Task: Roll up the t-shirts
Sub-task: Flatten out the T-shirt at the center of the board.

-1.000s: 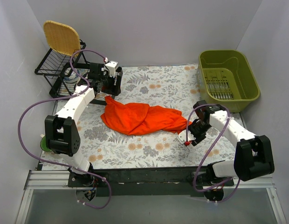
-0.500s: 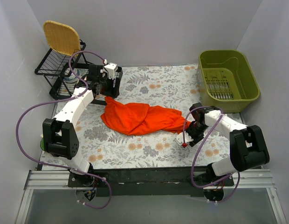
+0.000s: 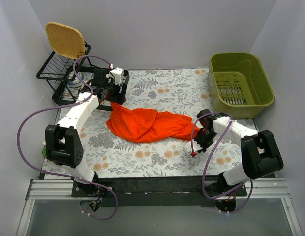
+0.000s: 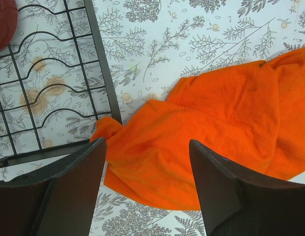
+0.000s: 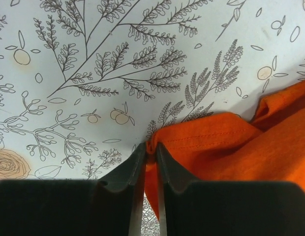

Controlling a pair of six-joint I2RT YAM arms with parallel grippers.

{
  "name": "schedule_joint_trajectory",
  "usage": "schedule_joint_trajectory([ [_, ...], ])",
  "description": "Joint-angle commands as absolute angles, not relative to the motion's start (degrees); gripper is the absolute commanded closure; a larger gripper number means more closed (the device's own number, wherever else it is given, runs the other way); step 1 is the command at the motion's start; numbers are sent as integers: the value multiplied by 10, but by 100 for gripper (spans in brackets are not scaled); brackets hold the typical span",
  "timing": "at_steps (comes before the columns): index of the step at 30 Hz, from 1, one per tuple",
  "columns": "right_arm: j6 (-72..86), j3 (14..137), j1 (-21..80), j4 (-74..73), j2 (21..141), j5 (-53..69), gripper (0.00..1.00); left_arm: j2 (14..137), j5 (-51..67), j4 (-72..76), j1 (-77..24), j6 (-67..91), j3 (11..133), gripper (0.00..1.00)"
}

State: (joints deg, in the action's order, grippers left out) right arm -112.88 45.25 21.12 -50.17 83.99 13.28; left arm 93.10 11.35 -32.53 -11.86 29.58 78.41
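Observation:
An orange-red t-shirt (image 3: 150, 124) lies crumpled across the middle of the floral mat. My left gripper (image 3: 113, 94) hangs open above its left end; in the left wrist view the cloth (image 4: 211, 123) lies below and between the two dark fingers (image 4: 69, 182), untouched. My right gripper (image 3: 198, 133) is at the shirt's right end. In the right wrist view its jaws (image 5: 150, 157) are shut on a hemmed corner of the shirt (image 5: 226, 147), pinched between the fingers just above the mat.
A black wire rack (image 3: 69, 81) with a woven tan disc (image 3: 65, 39) stands at the back left; its bars show in the left wrist view (image 4: 54, 83) with a red-brown bowl (image 4: 4, 19). An olive-green tub (image 3: 241, 83) sits at the back right.
My right gripper has come down to the shirt's right corner. My left gripper has barely moved. The shirt lies as before.

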Motion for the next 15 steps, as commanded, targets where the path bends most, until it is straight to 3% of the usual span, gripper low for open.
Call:
schedule_joint_trajectory([
  [1, -1190, 471, 215, -489, 849, 148, 78, 902, 119, -321, -121, 294, 781, 32],
  [3, -1108, 500, 215, -490, 841, 167, 84, 903, 123, -318, -121, 294, 778, 32],
  [5, -1047, 530, 215, -505, 838, 195, 98, 903, 127, -316, -120, 294, 775, 32],
  [15, -467, 715, 164, -423, 840, 243, 99, 903, 110, -316, -103, 297, 750, 28],
])
